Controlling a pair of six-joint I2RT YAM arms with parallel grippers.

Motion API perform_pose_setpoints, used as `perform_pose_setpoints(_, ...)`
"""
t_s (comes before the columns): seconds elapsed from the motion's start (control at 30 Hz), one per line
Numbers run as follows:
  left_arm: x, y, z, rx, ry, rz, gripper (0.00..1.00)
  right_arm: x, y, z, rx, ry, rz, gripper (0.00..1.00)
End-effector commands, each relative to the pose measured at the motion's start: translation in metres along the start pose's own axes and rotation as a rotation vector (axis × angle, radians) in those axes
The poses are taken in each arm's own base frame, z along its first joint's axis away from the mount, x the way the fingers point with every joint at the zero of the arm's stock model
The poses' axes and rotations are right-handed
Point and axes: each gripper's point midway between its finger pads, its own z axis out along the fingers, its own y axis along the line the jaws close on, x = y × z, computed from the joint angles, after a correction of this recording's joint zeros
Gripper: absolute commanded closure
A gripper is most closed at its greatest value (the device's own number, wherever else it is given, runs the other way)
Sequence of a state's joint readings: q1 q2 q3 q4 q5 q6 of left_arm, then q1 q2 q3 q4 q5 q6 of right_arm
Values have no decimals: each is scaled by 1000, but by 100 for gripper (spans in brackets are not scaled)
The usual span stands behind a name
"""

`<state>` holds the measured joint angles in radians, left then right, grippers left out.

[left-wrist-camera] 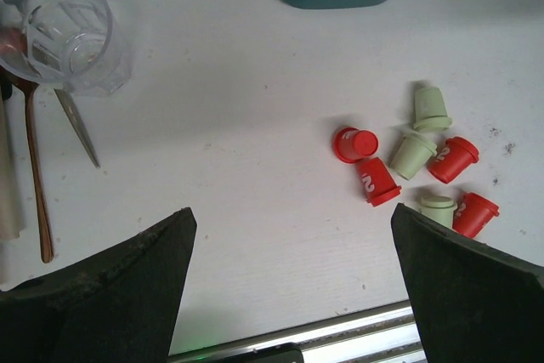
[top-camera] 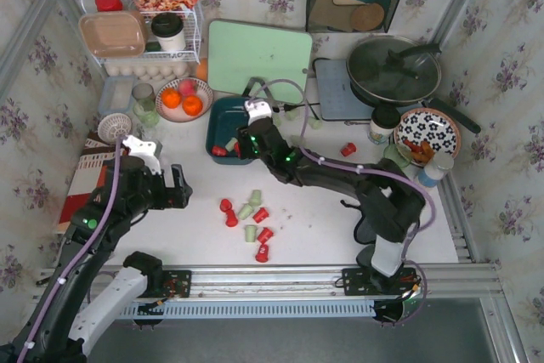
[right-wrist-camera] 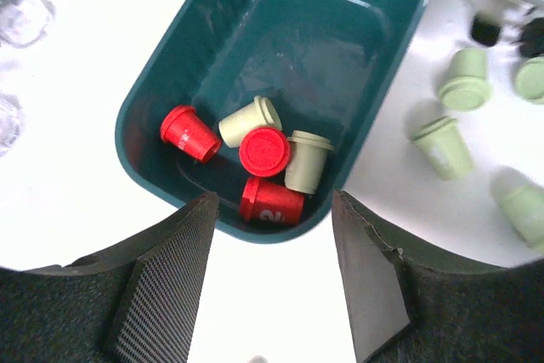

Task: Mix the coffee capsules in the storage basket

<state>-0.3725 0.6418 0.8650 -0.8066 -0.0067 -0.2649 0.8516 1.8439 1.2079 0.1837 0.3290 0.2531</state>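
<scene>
At the right pincer (right-wrist-camera: 274, 201): released, fingers spread with nothing gripped between them, poised just above the near end of the storage basket (right-wrist-camera: 387, 74). Directly under that gap, inside the basket, five of the coffee capsules (right-wrist-camera: 270, 203) bunched at one end: three bright red, two pale green. One red on its side with a white numeral showing. Another red (right-wrist-camera: 265, 150) turned flat face up, touching a pale green (right-wrist-camera: 306, 161) beside it. A second pale green (right-wrist-camera: 251, 121) lying tilted next to a red (right-wrist-camera: 189, 133) near the wall. All small tapered cups with a flanged rim. Basket itself dark teal, glossy, rectangular, with rounded corners and low walls.

Just outside the basket, on the white counter (right-wrist-camera: 280, 312), several more pale green capsules (right-wrist-camera: 442, 146), lying loose and apart from each other.

At the left pincer (left-wrist-camera: 293, 214): released too, fingers flung wide, empty, held above the counter well apart from the basket. Beyond one finger, a loose cluster of capsules (left-wrist-camera: 376, 180) on the counter, red and pale green mixed, some touching, some tipped over. Off to the other side, a clear glass (left-wrist-camera: 68, 31) and a long-handled spoon (left-wrist-camera: 34, 150).

From overhead, one lone red capsule (top-camera: 348, 149) farther right on the counter, and a bowl of oranges (top-camera: 208, 91) just beside the basket's far left corner.
</scene>
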Motion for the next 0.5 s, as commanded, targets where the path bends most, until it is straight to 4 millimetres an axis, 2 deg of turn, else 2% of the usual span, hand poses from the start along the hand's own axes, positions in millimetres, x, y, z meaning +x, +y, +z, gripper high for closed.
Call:
perform_pose_setpoints(0.0,1,4,4,-26,20,3,1,-33,-15,-32,32,-115,-19,36)
perform_pose_setpoints(0.1,5,5,8,-34,52,-5,1,-39,-38,-63,87,-171,-40,36)
perform_pose_setpoints(0.23,12,1,11,-27,127,-28,1,-35,-68,-105,152,-228,-51,36)
perform_pose_setpoints(0.3,15,-4,10,-10,169,-41,1,-16,-85,-123,176,-233,-69,36)
perform_pose_setpoints(0.47,21,-8,14,-14,225,-84,1,13,-123,-160,239,-352,-39,35)
